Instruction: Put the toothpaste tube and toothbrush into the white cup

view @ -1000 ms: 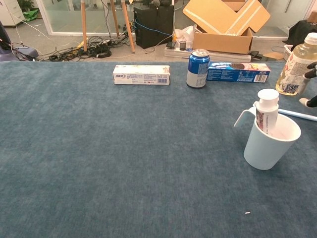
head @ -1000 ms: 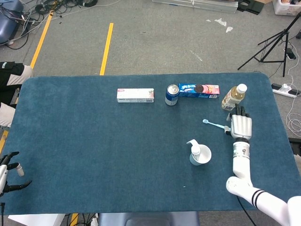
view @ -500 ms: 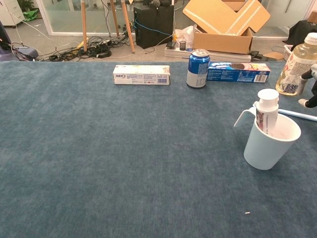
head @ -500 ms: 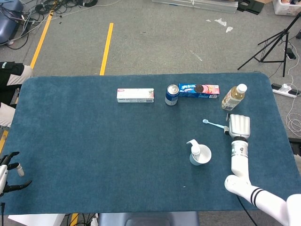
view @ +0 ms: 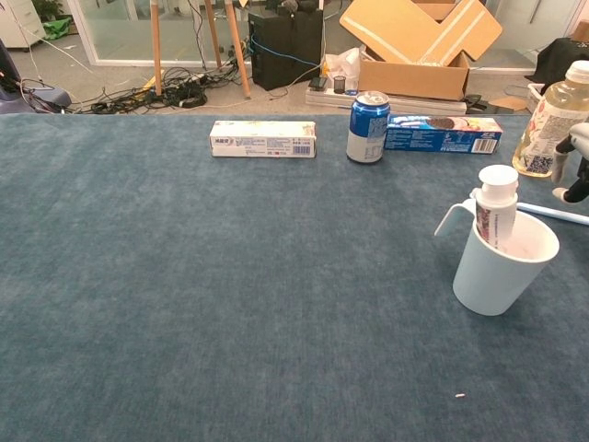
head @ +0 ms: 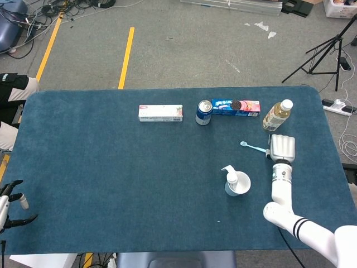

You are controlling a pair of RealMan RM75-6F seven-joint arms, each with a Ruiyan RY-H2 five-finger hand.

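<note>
I see the toothbrush [head: 254, 147] lying flat on the blue table [head: 111, 167], between the white cup [head: 240, 184] and the juice bottle [head: 277, 115], its handle end running under my right hand [head: 281, 148]. That hand sits palm-down over the handle with the fingers bent downward; I cannot tell whether they actually pinch the brush. In the chest view only a sliver of the right hand [view: 578, 170] shows at the frame edge, just above the toothbrush [view: 552, 214]. The cup stands upright a little nearer me than the brush, apart from it, handle toward the left, and the toothpaste tube [view: 497, 204] is already in it, standing cap-up against the rim. The cup [view: 502, 262] has bare cloth around it on the left and near sides. The bottle stands close behind the right hand, near the table's far right corner. Along the far edge sit a soda can [head: 204, 112], a cookie box [head: 236, 107] touching or nearly touching it, and a toothpaste box [head: 160, 113] further left. My left hand [head: 11, 204] hangs off the near left corner, fingers spread, holding nothing.
</note>
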